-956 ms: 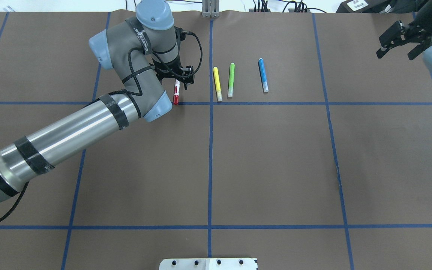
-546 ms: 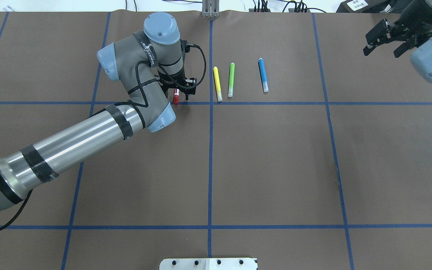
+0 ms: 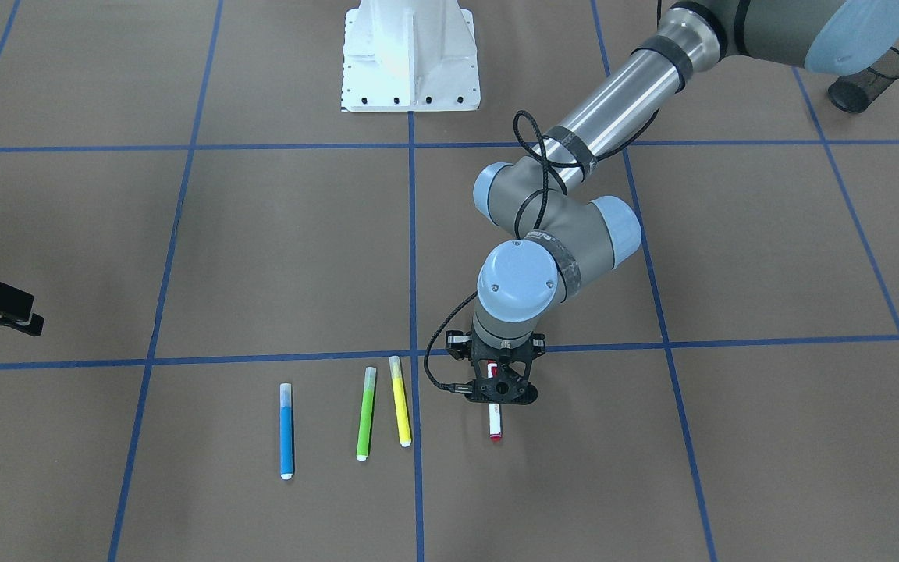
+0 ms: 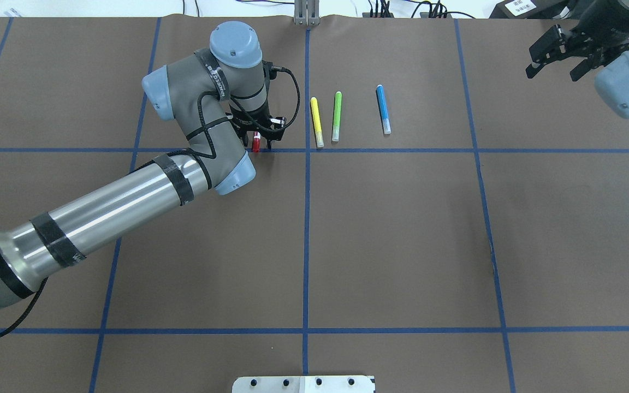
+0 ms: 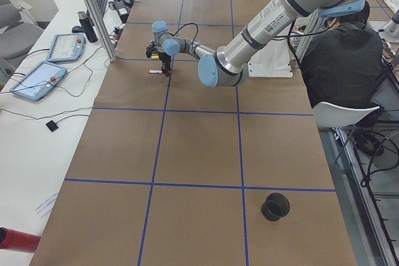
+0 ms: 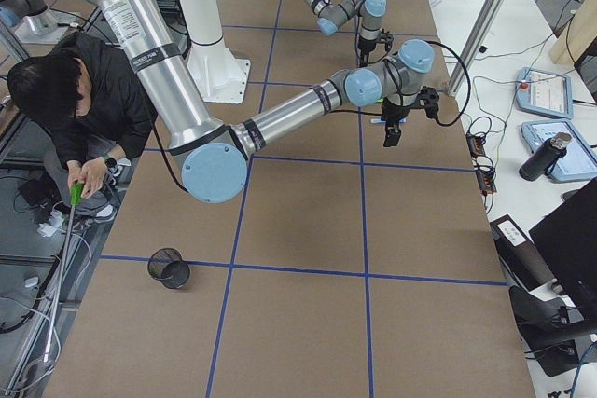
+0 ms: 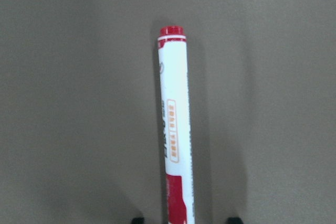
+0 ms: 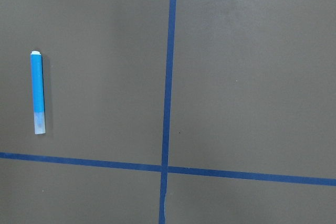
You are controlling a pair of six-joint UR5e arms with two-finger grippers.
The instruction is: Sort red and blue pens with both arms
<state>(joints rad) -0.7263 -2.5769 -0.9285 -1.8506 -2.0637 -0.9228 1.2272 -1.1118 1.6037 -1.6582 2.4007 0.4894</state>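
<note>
Left gripper [image 4: 260,144] lower around red-capped pen [image 7: 176,129]

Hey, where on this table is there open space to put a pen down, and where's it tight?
Bare: the tape squares between the blue pen and the pedestal base, and the patch between blue pen and right gripper. Crowded: the left gripper over the red pen, with yellow marker and green marker close beside.
</note>
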